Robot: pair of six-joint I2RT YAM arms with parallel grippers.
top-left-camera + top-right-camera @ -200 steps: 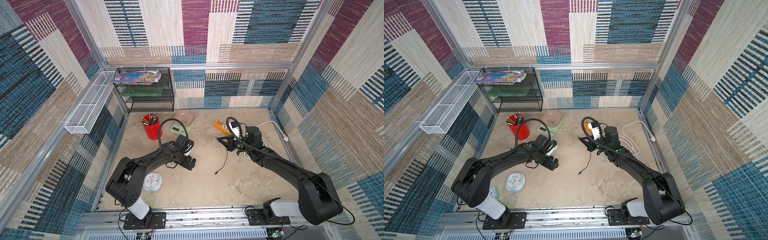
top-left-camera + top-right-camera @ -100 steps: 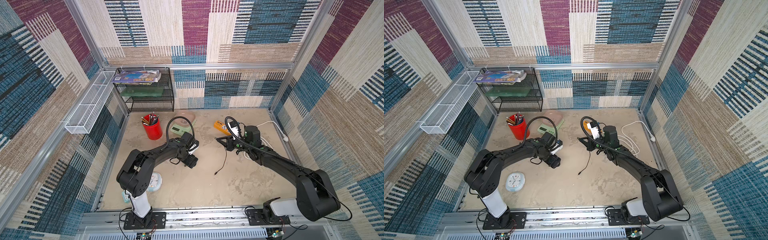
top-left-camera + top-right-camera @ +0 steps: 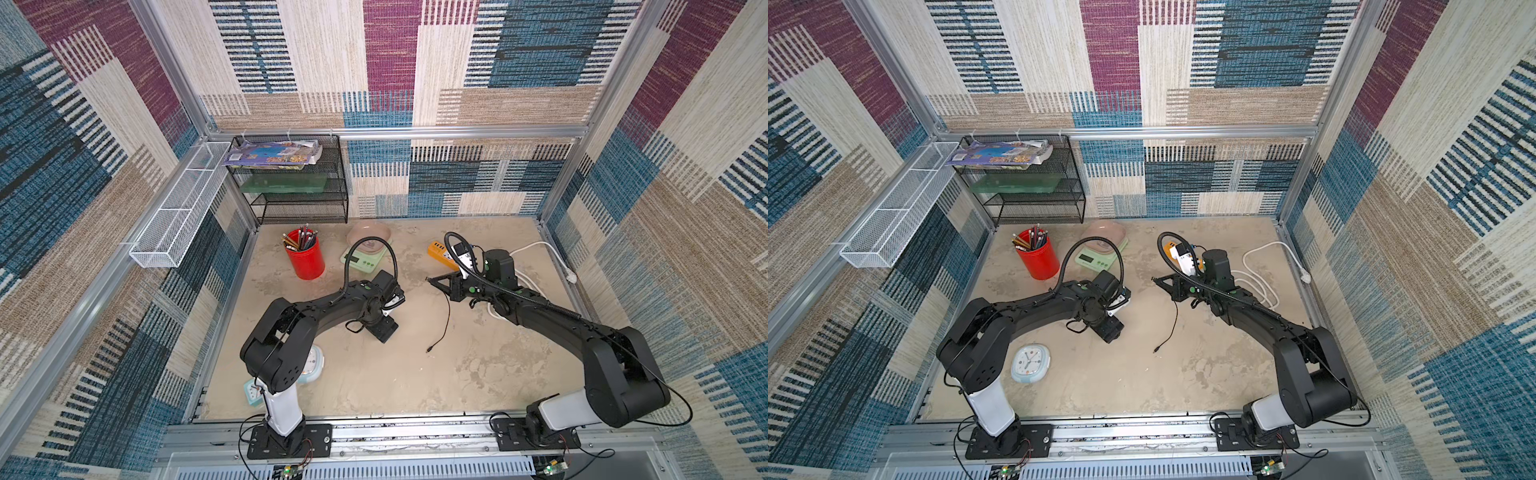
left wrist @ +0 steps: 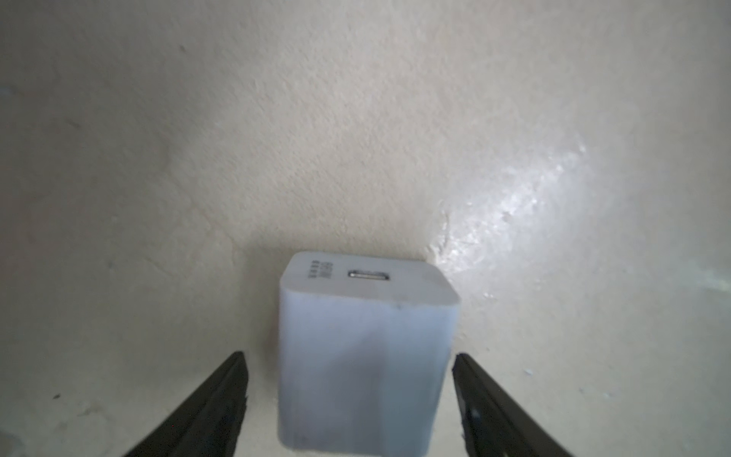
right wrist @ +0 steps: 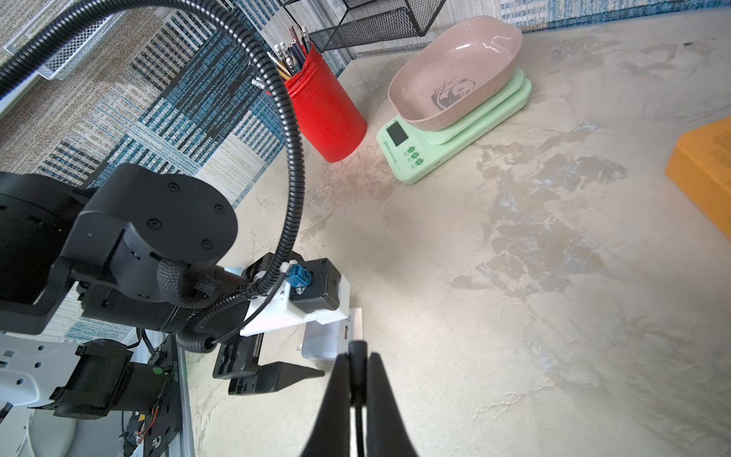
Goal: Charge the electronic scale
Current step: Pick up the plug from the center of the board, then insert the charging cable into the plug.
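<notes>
The electronic scale [image 3: 362, 261] [image 3: 1096, 259] [image 5: 433, 156] is mint green with a pinkish panda tray [image 5: 455, 71] and stands at the back of the table. My left gripper [image 4: 347, 356] [image 3: 384, 326] points down at mid-table. Its fingers [image 4: 221, 399] stand open on either side of a white charger block [image 4: 364, 336] [image 5: 322, 342], a gap on each side. The right gripper [image 5: 358, 356] [image 3: 430, 280] is shut on the plug of a thin black cable [image 3: 446, 320]. That cable hangs down, and its free end [image 3: 429, 350] lies on the table.
An orange power strip [image 3: 438, 251] [image 5: 704, 174] with a white cord [image 3: 536, 247] lies at the back right. A red pencil cup [image 3: 305, 257] stands left of the scale. Behind it are a black mesh rack [image 3: 295, 187] and a white wire basket [image 3: 178, 208]. A light-blue clock [image 3: 1030, 362] lies front left.
The left arm came down and turned a little over the charger block, and its jaws have narrowed. The right arm with the cable has hardly moved.
</notes>
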